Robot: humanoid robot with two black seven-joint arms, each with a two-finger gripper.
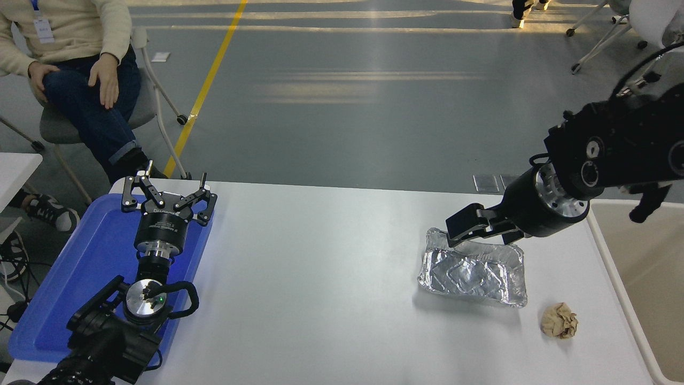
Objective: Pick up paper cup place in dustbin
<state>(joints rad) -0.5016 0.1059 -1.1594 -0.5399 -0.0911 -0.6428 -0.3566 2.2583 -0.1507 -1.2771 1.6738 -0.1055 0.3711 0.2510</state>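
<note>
Right now, no paper cup shows on the white counter (331, 278).
Dustbin (614, 267) stands at the right edge; right gripper (460, 229) hovers over the foil tray's (473, 272) far rim, jaws' state unclear; parked left gripper (169, 195) spreads its jaws over the blue tray (64, 299).

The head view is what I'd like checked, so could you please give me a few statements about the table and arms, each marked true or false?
1. The foil tray lies on the white table. True.
2. A paper cup stands beside the foil tray. False: no paper cup shows anywhere in this view.
3. The crumpled brown paper ball lies inside the foil tray. False: it lies on the table, apart from the tray, nearer the camera and to its right.
4. The left gripper is parked over the blue tray, fingers spread. True.
5. The right gripper is above the foil tray's far edge. True.
6. The dustbin stands at the table's left side. False: it is at the right edge.
</note>
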